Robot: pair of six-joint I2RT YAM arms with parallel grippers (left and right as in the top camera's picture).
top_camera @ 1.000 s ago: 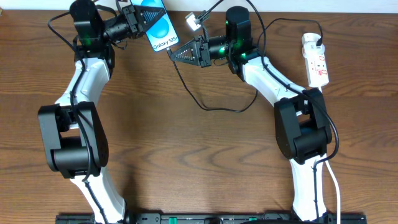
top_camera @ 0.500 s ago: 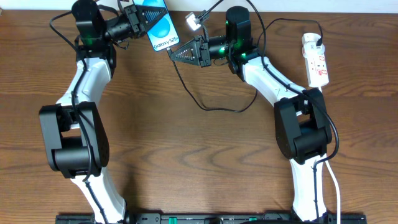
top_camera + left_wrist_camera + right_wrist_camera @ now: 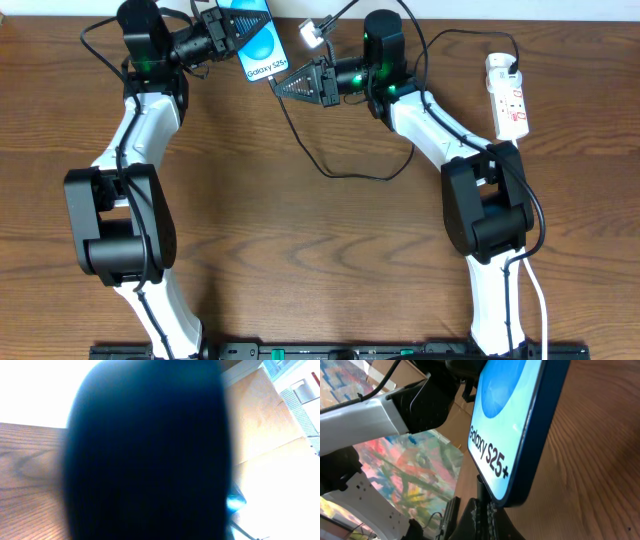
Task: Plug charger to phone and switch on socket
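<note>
Two hands, both closed — the left hand (image 3: 226, 27) grips the phone (image 3: 258, 50), the right hand (image 3: 281, 85) pinches the charger (image 3: 325, 172) tip at its end.

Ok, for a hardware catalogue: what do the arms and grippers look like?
The left arm and right arm match: white link shells, bulky black joint housings, a green light near each wrist, thin black cables alongside. The left gripper and right gripper are black, with tapering ribbed fingers.
</note>
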